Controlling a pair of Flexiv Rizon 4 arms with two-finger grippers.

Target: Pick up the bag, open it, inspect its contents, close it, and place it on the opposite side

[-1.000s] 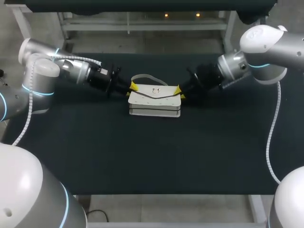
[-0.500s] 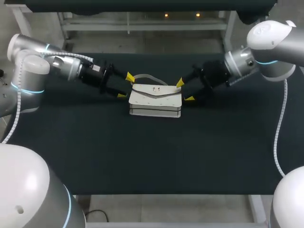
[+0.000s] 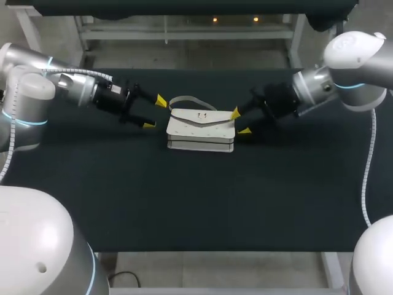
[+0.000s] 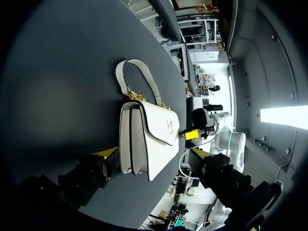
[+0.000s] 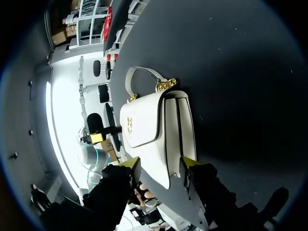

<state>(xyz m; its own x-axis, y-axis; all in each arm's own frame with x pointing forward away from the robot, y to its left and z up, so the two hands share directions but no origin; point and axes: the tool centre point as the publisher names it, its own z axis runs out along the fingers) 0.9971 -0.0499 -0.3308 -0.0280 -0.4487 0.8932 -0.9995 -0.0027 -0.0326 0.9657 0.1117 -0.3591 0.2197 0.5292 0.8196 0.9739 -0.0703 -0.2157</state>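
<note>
One bag (image 3: 201,129): lying closed on the tabletop (image 3: 196,196), hiding its contents.
Left end effector (image 3: 155,113), right end effector (image 3: 239,121): gaping, holding nothing.

— What is everything resting on?
— A table (image 3: 184,203) covered in black cloth.
— And what lies on it?
— A white bag (image 3: 201,132), flap facing up and closed, with a gold clasp (image 3: 201,115) on the flap.
— Where on the table?
— Midway between the table's left and right edges, nearer its far edge. The handle (image 3: 187,99) lies on the cloth, towards that far edge.
</note>
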